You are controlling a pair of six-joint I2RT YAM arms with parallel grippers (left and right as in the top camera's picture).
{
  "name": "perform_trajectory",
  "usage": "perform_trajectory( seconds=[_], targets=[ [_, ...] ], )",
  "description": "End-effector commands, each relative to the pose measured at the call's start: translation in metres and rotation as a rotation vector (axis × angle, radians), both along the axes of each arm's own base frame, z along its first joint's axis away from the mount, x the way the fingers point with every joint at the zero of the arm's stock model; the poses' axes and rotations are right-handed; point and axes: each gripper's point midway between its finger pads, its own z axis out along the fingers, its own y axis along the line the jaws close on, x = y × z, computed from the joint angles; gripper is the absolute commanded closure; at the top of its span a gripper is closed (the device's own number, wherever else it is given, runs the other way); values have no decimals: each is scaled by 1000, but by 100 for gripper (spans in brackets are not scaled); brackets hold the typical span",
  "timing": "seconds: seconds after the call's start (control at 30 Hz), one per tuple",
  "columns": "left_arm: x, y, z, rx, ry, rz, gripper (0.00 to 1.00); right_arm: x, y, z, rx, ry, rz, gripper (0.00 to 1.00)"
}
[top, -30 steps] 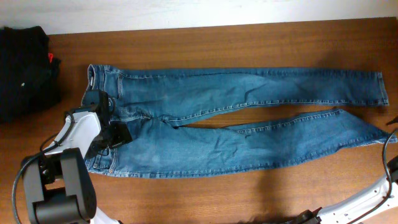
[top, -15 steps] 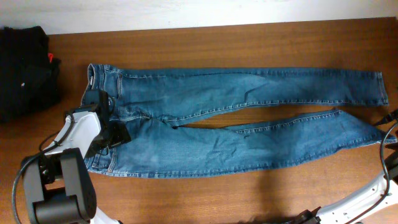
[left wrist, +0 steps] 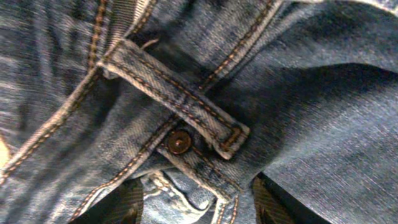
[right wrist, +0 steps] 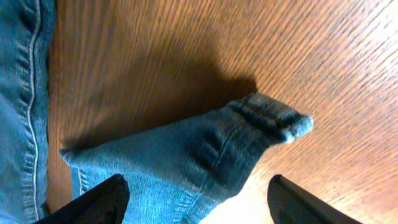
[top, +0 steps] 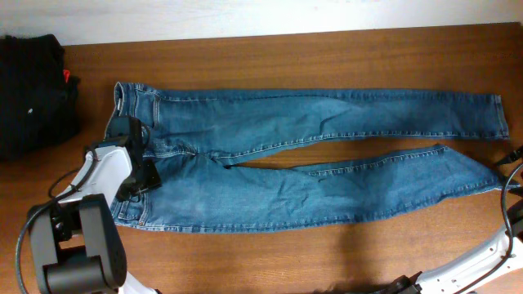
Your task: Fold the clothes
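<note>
White-shelled left arm (top: 105, 170), black left gripper (top: 154, 180), black joint block (top: 78, 245).
Thin black cables (top: 20, 245) loop alongside (right arm (top: 482, 265), also white, mostly out of frame).

The left claw (top: 145, 173) hides part of the jeans (top: 327, 122) waistband near the worktop's left edge. Its fingertips (left wrist: 127, 205) show near the wrist view's bottom edge, but any pinch cannot be told.

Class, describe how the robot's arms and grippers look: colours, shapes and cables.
Left arm: a white link between bulky black joints, with a thin black cable looping beside it. Right arm: a white link too, with a black cable. Left gripper and right gripper have black fingers.
</note>
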Motion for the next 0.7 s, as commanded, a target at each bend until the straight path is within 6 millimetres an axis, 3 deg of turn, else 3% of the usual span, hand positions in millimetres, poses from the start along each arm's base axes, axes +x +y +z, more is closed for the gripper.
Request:
perform_trajectory(
  seconds=[0.0,0.1,0.17,0.2,0.3,0.57,0.67],
  targets=[
    [2,12,0,54,4,13,44,-3,2,-2,-6,3,6,24],
    [2,12,0,54,5,13,43,-4,5,-10,0,2,5,25],
    [2,12,0,54,5,13,43,-1,8,-15,15,-17,3,31],
    [2,12,0,54,5,13,43,0,9,-16,21,-28,3,40],
    [2,11,0,52,6,13,43,2,8,-14,17,-37,2,93],
    [3,8,-1,31,1,12,43,17,-8,30,-99,-120,52,96],
    [4,8,-1,31,-3,12,43,36,-2,50,-129,-211,145,96]
  ],
)
